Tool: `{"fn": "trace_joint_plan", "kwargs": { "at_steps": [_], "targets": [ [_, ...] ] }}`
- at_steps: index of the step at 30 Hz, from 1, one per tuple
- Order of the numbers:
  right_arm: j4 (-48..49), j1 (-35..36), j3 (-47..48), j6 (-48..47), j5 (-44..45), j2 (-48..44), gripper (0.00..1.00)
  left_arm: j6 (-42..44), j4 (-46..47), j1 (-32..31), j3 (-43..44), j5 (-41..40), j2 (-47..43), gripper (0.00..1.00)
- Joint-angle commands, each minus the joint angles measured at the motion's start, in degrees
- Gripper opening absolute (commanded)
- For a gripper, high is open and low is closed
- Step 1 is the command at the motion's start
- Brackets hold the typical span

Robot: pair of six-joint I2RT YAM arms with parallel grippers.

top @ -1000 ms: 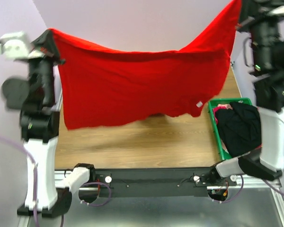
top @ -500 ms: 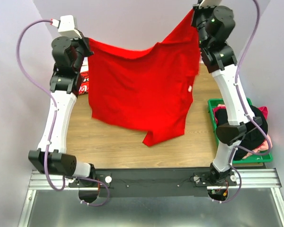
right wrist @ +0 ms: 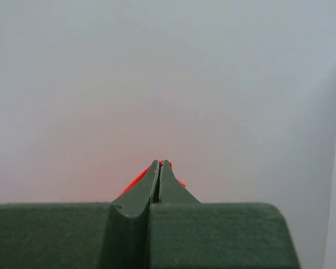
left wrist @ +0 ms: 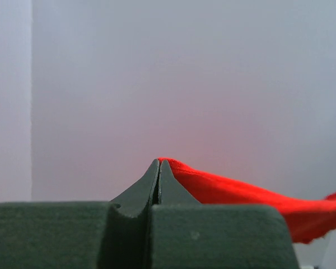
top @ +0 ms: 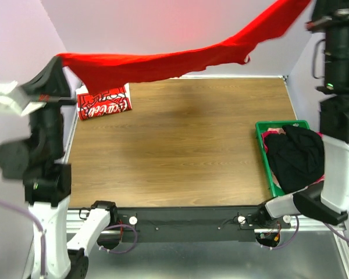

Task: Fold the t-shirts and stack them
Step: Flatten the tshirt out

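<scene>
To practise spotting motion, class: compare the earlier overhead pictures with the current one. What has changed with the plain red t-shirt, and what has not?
The plain red t-shirt, earlier hanging like a curtain between the arms, has swung up into a thin band over the table's far edge, uncovering the folded lettered t-shirt. Unchanged: left pincer and right pincer shut on it; green crate in place.

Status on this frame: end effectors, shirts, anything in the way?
Shut: left end effector and right end effector, pinching plain red t-shirt, stretched airborne between them. Folded lettered t-shirt at far left corner. At right, green crate, out of the way.
</scene>
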Motion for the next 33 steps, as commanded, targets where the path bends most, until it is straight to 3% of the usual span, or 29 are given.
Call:
{"fn": "trace_joint_plan", "kwargs": {
  "at_steps": [1, 11, 18, 22, 26, 27, 29, 30, 31, 32, 33],
  "targets": [
    [2.47, -0.41, 2.56, -1.67, -3.93, -1.13, 0.01, 2.00, 2.87, 0.27, -0.32, -5.11, -5.37, 0.00],
    [7.56, -0.41, 4.33, -1.77, -6.92, -2.19, 0.01, 2.80, 3.13, 0.27, 2.06, -10.12, -10.31, 0.00],
    [11.51, -0.41, 2.84, -3.08, -0.78, 7.19, 0.01, 0.25, 1.81, 0.27, -2.94, -9.34, -0.74, 0.00],
    [13.18, -0.50, -4.63, -3.61, 6.33, 14.58, 0.01, -0.81, 6.29, 0.53, -12.06, -12.14, 11.64, 0.00],
    [14.07, -3.04, -7.45, -0.38, 10.21, 25.56, 0.01, -2.38, 2.64, 2.46, -10.28, -9.71, 30.96, 0.00],
    [14.07, -3.83, -6.84, 0.68, 10.31, 28.72, 0.01, -2.65, 1.48, 2.47, -8.51, -9.17, 35.27, 0.03],
    [13.89, -5.24, -5.09, 1.05, 11.62, 36.19, 0.01, -3.18, -0.55, 2.47, -3.23, -6.54, 46.00, 0.21],
    [12.76, -5.51, -4.04, 0.52, 11.89, 38.48, 0.23, -3.61, -2.38, 2.47, -2.00, -5.83, 50.99, 0.47],
    [11.62, -5.51, -3.07, -0.26, 12.06, 42.51, 0.42, -4.14, -2.75, 2.47, -0.68, -4.87, 52.61, 0.57],
    [7.78, -5.51, -1.06, -0.45, 11.11, 43.94, 0.79, -5.02, -3.19, 2.38, 0.81, -3.12, 53.76, 0.67],
    [6.61, -5.51, -1.12, -0.53, 11.10, 44.74, 0.79, -5.46, -3.19, 2.12, 0.92, -2.93, 54.29, 0.70]
  ]
}}
